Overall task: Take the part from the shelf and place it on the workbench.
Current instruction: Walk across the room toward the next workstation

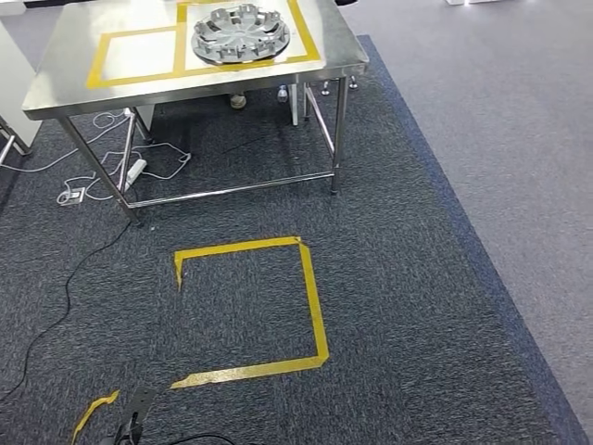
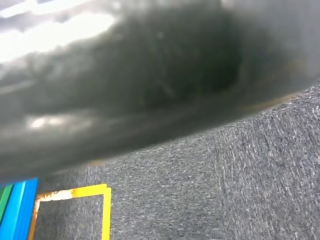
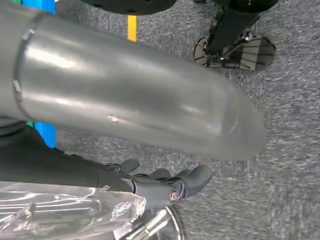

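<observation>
In the head view, a white power strip point(image 1: 136, 169) lies on the dark carpet point(image 1: 434, 306) at the far left, under the table, with thin cables point(image 1: 105, 120) looping around it. Above it stands the steel workbench point(image 1: 63, 88) on its metal legs. Its top is marked with yellow tape frames point(image 1: 132, 56). The round metal part point(image 1: 240, 34) lies flat on the workbench inside the right-hand frame, close to the table's right end. Nearer the robot, a square of yellow tape point(image 1: 318, 324) is stuck to the carpet, open on its left side, and a short scrap of tape point(image 1: 91, 410) lies near the bottom left.

In the left wrist view a dark, blurred mass sits close to the lens above the carpet, a taped corner point(image 2: 103, 192) and a blue and green edge point(image 2: 15, 210). How the left hand lies cannot be told.

In the right wrist view the right hand point(image 3: 158, 185) hangs over the carpet. Its dark fingers point(image 3: 196, 176) stretch out loosely beneath the thick grey thumb point(image 3: 132, 95), apart from it, with nothing held between them. Clear plastic wrap point(image 3: 68, 210) covers the wrist.
</observation>
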